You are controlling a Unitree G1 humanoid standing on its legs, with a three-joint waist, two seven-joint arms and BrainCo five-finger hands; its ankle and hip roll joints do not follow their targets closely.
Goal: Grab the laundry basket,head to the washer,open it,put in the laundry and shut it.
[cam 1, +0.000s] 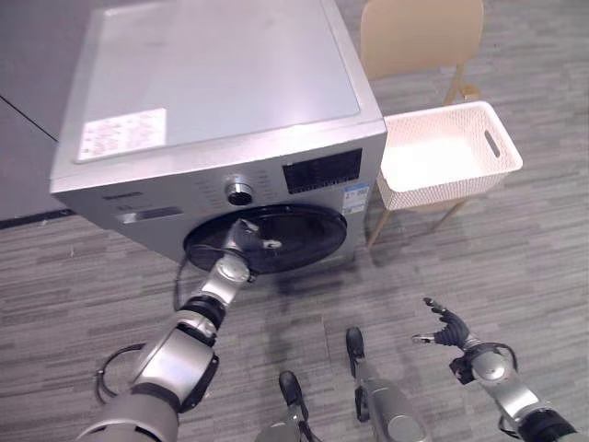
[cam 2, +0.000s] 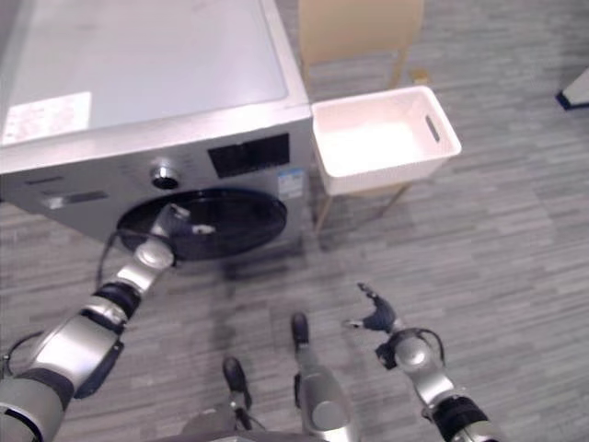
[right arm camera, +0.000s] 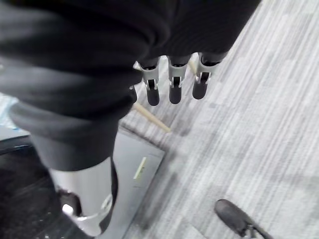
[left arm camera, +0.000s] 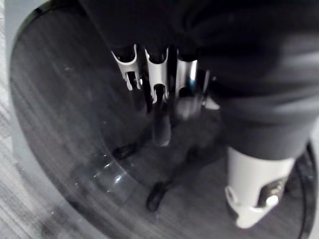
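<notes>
Left hand (cam 1: 247, 238): my straight fingers press the washer door (cam 1: 294, 241), gripping nothing.
Right hand (cam 1: 448, 328): loosely spread, empty, well apart.
Risk: I judge fingertips skating off dark glass, door unlatched.

Overhead stereo pair; two close wrist cameras

Brushed silver metal on the washer (cam 1: 212, 101) beneath a smooth matt top, glossy dark glass in its round door (cam 1: 276, 235), white perforated plastic in the laundry basket (cam 1: 448, 152), pale smooth wood in the chair (cam 1: 419, 32), grey matt planks underfoot (cam 1: 515, 267).
</notes>
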